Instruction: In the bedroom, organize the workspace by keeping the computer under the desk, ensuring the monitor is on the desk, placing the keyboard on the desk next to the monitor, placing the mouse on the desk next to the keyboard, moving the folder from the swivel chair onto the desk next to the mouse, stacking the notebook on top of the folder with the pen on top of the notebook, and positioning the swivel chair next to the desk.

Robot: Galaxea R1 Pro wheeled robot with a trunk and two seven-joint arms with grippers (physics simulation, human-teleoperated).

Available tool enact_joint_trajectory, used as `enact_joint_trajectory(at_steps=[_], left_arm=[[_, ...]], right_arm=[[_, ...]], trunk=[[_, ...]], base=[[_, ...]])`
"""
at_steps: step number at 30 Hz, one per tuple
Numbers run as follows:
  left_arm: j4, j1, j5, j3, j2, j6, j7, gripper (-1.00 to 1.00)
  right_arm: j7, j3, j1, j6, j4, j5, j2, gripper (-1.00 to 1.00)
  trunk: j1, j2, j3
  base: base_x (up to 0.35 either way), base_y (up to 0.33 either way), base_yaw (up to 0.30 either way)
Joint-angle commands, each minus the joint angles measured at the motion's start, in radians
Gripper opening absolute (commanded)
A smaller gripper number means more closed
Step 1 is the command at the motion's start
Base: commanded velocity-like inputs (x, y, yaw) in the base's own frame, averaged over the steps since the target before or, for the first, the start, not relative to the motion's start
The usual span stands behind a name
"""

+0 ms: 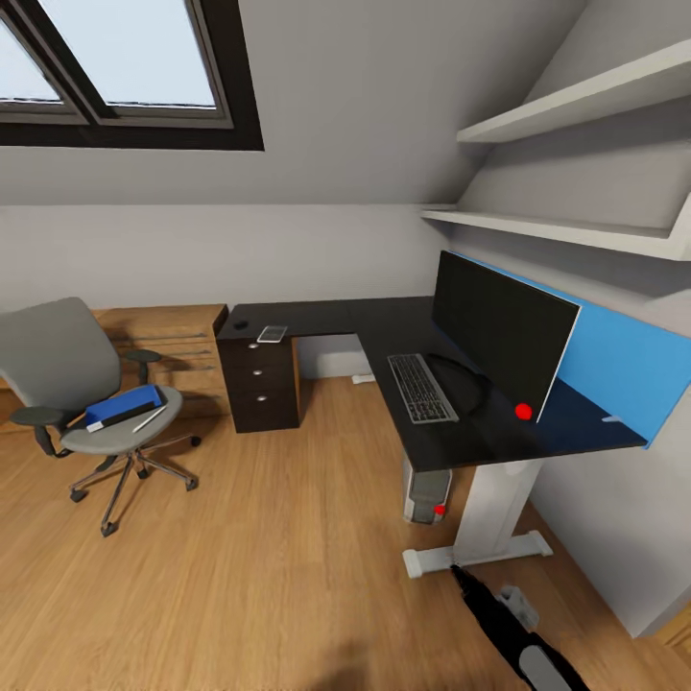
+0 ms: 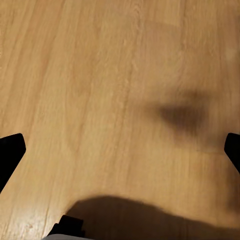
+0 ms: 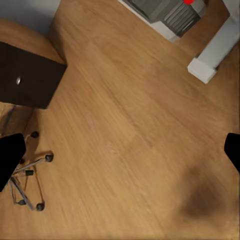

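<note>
The black L-shaped desk [image 1: 384, 326] stands against the right wall. On it are the wide black monitor [image 1: 499, 331] and, in front of it, the keyboard [image 1: 420, 387]. The computer [image 1: 427, 494] stands on the floor under the desk and appears again in the right wrist view [image 3: 167, 12]. At the desk's far left end lie the small black mouse [image 1: 239, 324] and the notebook [image 1: 273, 333]. The grey swivel chair [image 1: 72, 369] is apart on the left, with the blue folder [image 1: 123, 405] and the pen [image 1: 150, 418] on its seat. My left gripper [image 2: 120, 152] and right gripper [image 3: 120, 155] hang open over bare floor.
The drawer unit [image 1: 259, 379] with silver knobs holds up the desk's left end. A light wooden dresser [image 1: 173, 341] stands behind the chair. A blue wall panel [image 1: 624, 369] and shelves [image 1: 566, 226] are behind the monitor. The white desk foot [image 1: 480, 552] lies near my right arm [image 1: 509, 624].
</note>
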Motion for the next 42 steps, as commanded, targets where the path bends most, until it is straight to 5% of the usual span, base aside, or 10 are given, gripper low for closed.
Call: enact_joint_trajectory(at_steps=[1,11,19,27,42], left_arm=[[0.001,-0.001,0.011,-0.008,0.001,-0.005,0.001,1.00],[0.013,0.000,0.011,-0.009,0.001,0.000,0.001,1.00],[0.024,0.000,0.012,-0.010,0.002,0.002,0.001,1.00],[0.026,-0.001,0.013,-0.009,0.003,0.005,0.001,1.00],[0.027,-0.001,0.015,-0.008,0.005,0.043,0.001,1.00]], right_arm=[[0.004,-0.003,0.000,-0.017,0.017,0.011,0.001,1.00],[0.004,0.001,0.000,-0.377,0.207,0.233,0.036,1.00],[-0.004,-0.001,0.000,-0.495,0.335,0.408,0.061,1.00],[-0.006,-0.005,0.000,-0.511,0.382,0.454,0.064,1.00],[-0.005,-0.004,0.000,-0.515,0.407,0.464,0.059,1.00]], trunk=[[0.000,-0.001,-0.001],[0.000,-0.001,-0.001],[-0.012,0.020,0.008],[-0.042,0.076,0.033],[-0.100,0.181,0.080]], base=[[-0.017,0.000,0.000],[-0.005,0.000,0.000],[0.000,0.000,0.000],[0.000,0.000,0.000],[0.000,0.000,0.000]])
